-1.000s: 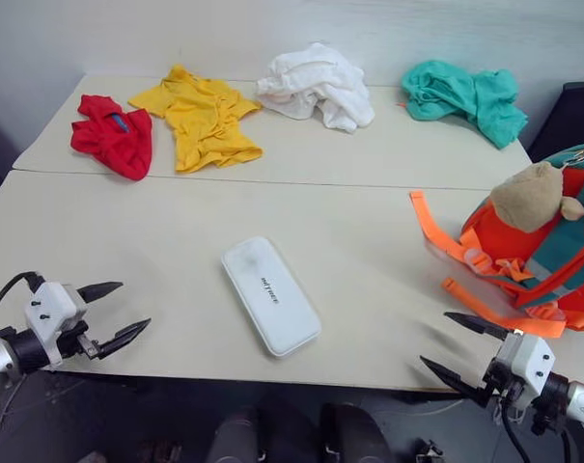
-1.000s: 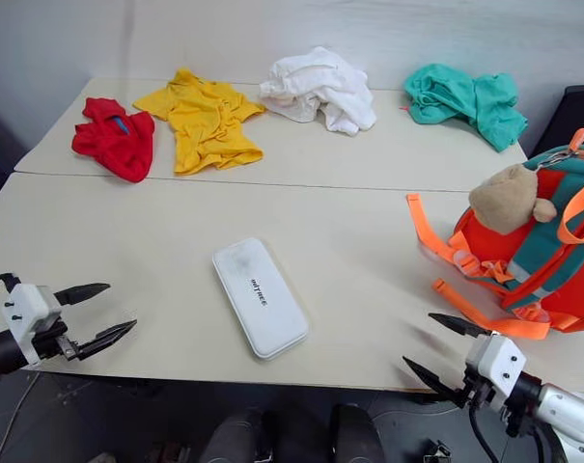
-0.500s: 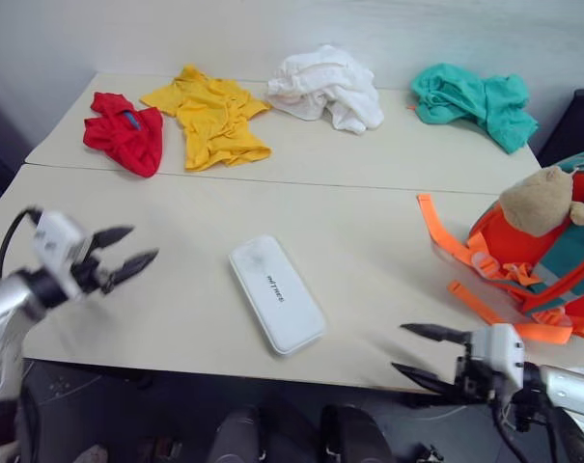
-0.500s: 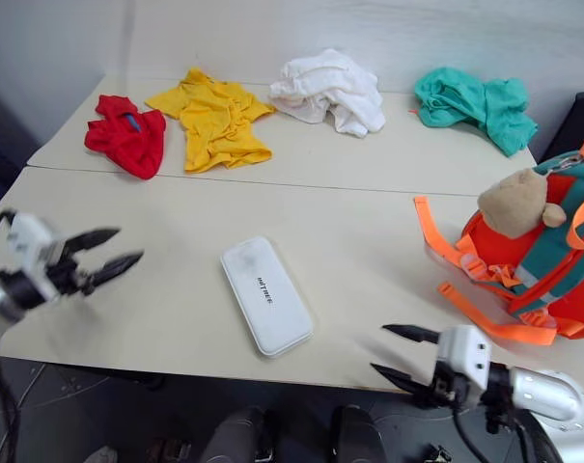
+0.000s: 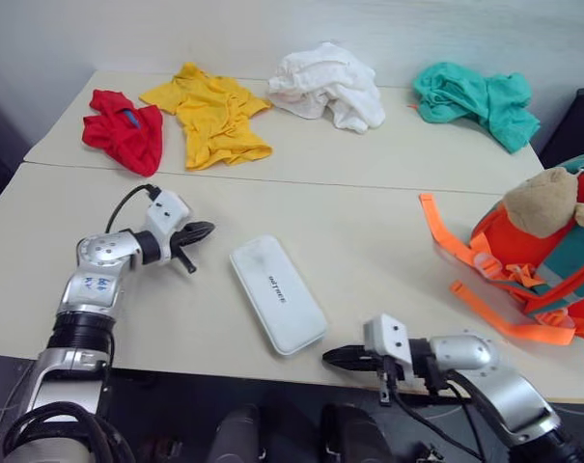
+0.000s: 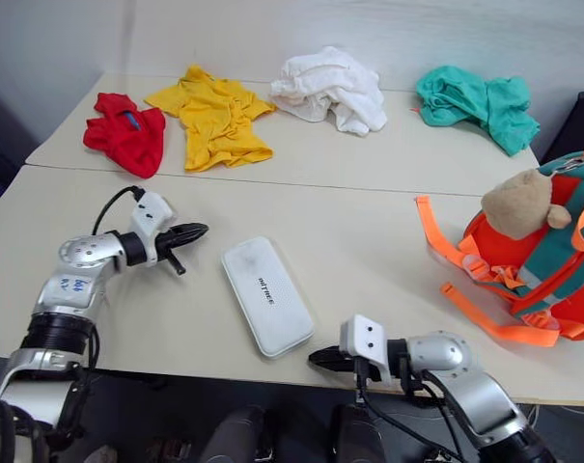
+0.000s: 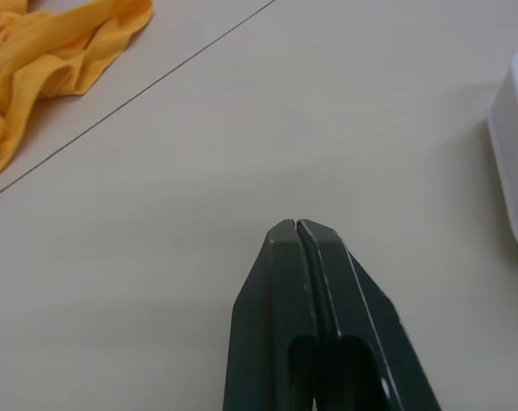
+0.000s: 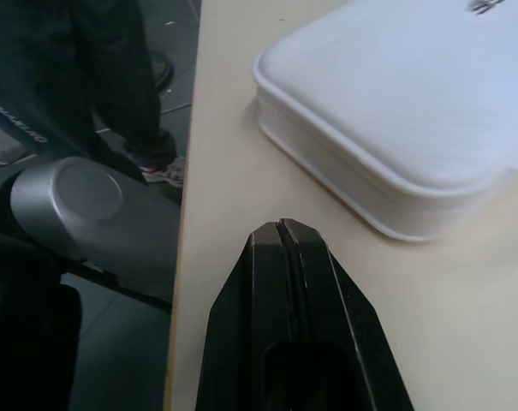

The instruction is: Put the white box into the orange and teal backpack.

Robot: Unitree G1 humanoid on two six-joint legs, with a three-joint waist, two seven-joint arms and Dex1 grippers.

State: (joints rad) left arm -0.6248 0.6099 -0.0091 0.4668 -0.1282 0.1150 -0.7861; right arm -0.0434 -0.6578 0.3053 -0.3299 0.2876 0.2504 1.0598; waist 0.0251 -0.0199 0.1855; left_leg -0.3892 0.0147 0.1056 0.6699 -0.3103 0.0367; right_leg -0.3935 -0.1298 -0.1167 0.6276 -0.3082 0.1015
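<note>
Holding both sets of fingers pressed together, empty, I have my left gripper (image 5: 203, 230) over the surface (image 5: 369, 231) just to the left of the white box (image 5: 277, 306), pointing toward its far end without touching it. My right gripper (image 5: 335, 357) sits at the near edge of the surface, just beside the box's near right corner, tips aimed leftward; in the right wrist view the box's rounded corner (image 8: 395, 128) lies close ahead of my closed fingers (image 8: 288, 257) with a strip of bare surface between.

Nothing lies between either gripper and the box. Farther out, along the back of the surface, four garments are spread in a row: a red garment (image 5: 123, 130), a yellow shirt (image 5: 209, 114), a crumpled white cloth (image 5: 328, 85) and a teal cloth (image 5: 475, 95). A seam runs across the surface in front of them.

The white box is a flat, long plastic case with rounded corners and small grey lettering on its face, lying flat and angled, its far end toward the left and its near end toward the right.

The orange and teal backpack (image 5: 552, 260) stands at the right edge of the surface, well apart from the box, with a tan plush animal (image 5: 550, 203) on its front and bright orange straps (image 5: 465, 260) trailing onto the surface toward the middle.
</note>
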